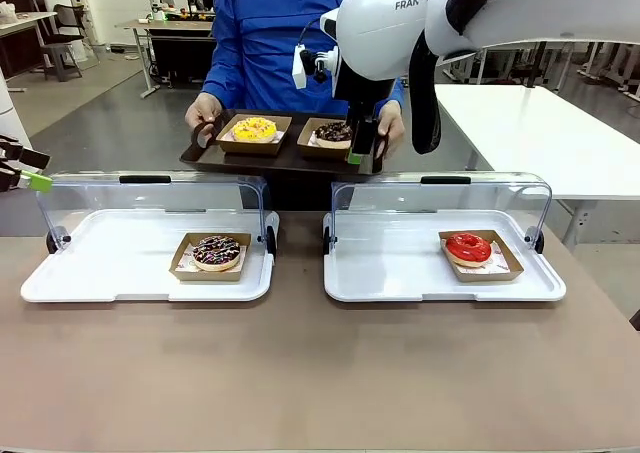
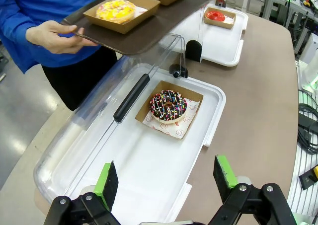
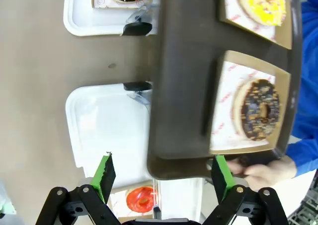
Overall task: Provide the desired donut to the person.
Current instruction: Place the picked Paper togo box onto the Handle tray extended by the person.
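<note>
White side table; grey chair

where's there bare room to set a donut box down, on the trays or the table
Free: the left white tray left of the sprinkled donut; the right white tray left of the red donut; the brown table in front of both. Crowded: the person's dark tray, holding two boxed donuts beneath the right gripper.

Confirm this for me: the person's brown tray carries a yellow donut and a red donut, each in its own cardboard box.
Not quite. The brown tray held by the person carries the yellow donut and a chocolate donut, each in its own cardboard box, as the front view shows. The red donut sits on the white tray on the table.
</note>
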Controlling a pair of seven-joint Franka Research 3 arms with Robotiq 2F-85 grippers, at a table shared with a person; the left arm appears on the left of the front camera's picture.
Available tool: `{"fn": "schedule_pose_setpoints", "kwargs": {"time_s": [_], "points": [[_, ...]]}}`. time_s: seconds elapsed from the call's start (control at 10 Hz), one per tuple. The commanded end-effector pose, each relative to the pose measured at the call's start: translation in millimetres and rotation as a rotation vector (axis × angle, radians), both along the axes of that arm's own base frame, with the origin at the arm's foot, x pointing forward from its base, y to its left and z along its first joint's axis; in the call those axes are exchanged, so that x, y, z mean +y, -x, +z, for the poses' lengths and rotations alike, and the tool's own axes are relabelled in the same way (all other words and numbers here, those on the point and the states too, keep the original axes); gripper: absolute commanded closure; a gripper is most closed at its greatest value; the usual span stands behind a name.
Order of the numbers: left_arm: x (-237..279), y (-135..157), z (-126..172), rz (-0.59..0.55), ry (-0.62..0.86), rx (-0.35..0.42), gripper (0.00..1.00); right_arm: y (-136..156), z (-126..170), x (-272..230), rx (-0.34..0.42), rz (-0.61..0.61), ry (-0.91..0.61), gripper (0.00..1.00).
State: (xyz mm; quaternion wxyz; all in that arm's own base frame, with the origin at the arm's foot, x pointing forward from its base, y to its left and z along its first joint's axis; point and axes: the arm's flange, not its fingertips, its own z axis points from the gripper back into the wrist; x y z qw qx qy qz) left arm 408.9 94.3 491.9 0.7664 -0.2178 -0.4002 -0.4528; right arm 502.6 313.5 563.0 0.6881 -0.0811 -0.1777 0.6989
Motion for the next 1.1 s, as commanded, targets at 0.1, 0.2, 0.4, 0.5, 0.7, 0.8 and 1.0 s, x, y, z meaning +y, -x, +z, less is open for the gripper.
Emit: {"fn": "schedule_pose_setpoints", "kwargs": {"time_s": [0.1,0.2,0.4,0.5,0.7,0.8,1.0], "points": [[1,1,0,-0.002,0.020,-0.009,0.00,0,-6,0,-0.014,0.005,0.004,0.00],[1,1,0,-0.002,0.020,-0.009,0.00,0,-6,0,-0.014,0.005,0.004,0.00],[1,1,0,-0.002,0.020,-0.009,0.00,0,-6,0,-0.014,0.005,0.004,0.00],[1,1,0,-0.002,0.020,-0.009,0.00,0,-6,0,-0.014,0.005,0.004,0.00],[1,1,0,-0.002,0.020,-0.009,0.00,3,7,-19,0.029,-0.065,-0.212,0.00],[1,1,0,-0.002,0.020,-0.009,0.00,22,16,-75,0.136,-0.093,-0.322,0.00],[1,1,0,-0.002,0.020,-0.009,0.00,37,10,-187,0.221,-0.125,-0.386,0.00]]}}
